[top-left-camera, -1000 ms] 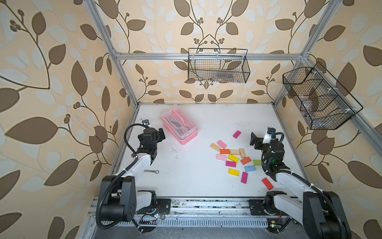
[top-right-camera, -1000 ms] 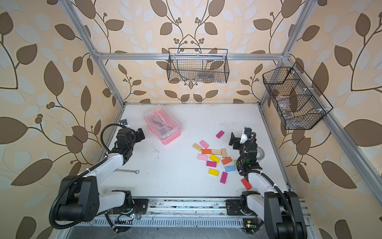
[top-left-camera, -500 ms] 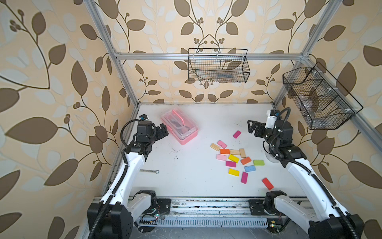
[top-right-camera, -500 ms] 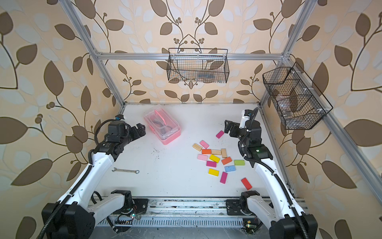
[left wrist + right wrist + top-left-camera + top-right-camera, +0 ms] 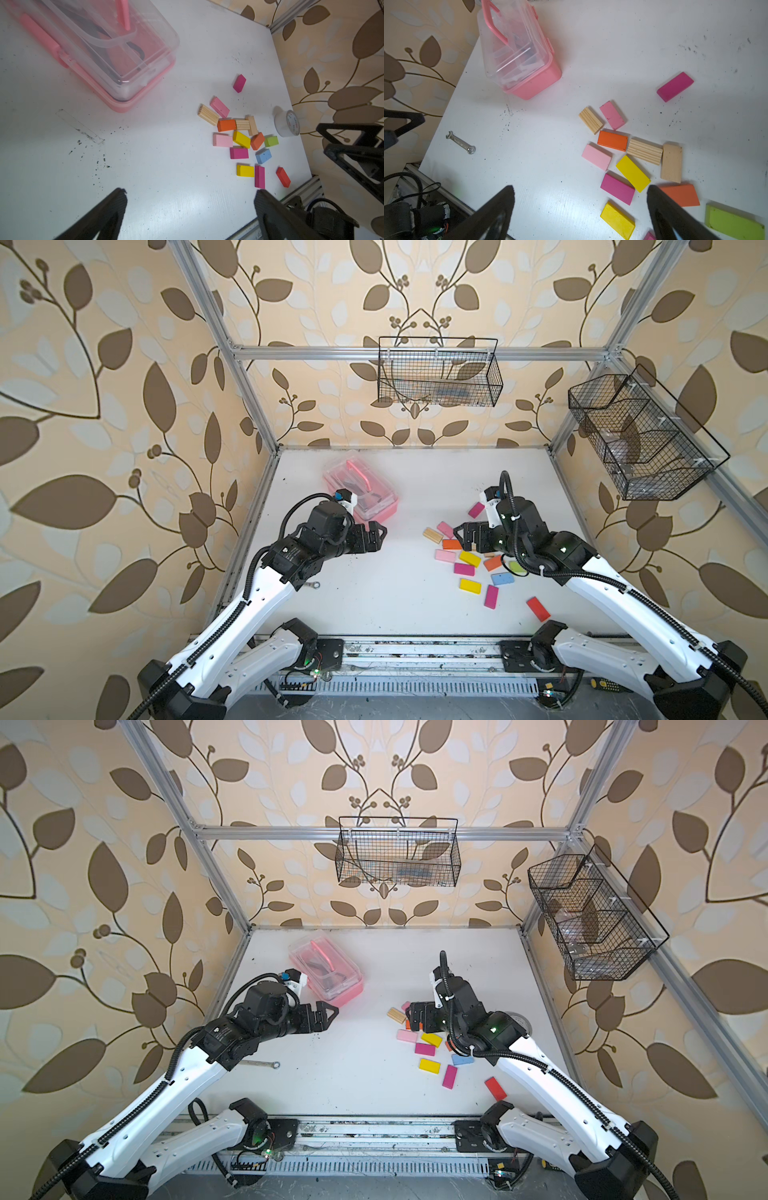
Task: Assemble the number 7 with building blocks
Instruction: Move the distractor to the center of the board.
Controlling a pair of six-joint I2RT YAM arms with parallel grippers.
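Note:
Several building blocks (image 5: 469, 559) lie flat and scattered on the right half of the white table, in magenta, pink, yellow, orange, green, blue and plain wood. One red block (image 5: 538, 608) lies apart near the front. No number 7 shows among them. My right gripper (image 5: 459, 533) hangs open above the cluster's left edge. In the right wrist view a yellow block (image 5: 633, 173) and a magenta block (image 5: 617, 189) lie under the right gripper (image 5: 581, 190), untouched. My left gripper (image 5: 380, 533) is open over bare table, left of the blocks (image 5: 241, 139).
A pink clear-lidded case (image 5: 361, 497) stands at the back left, just behind the left wrist. A small wrench (image 5: 262, 1064) lies near the left edge. A tape roll (image 5: 287, 123) sits by the right edge. Wire baskets (image 5: 438, 373) (image 5: 640, 435) hang on the walls.
Both arms have unfolded from low poses at the table's sides and reached inward, the right one over the blocks. Both grippers stayed open; no block moved.

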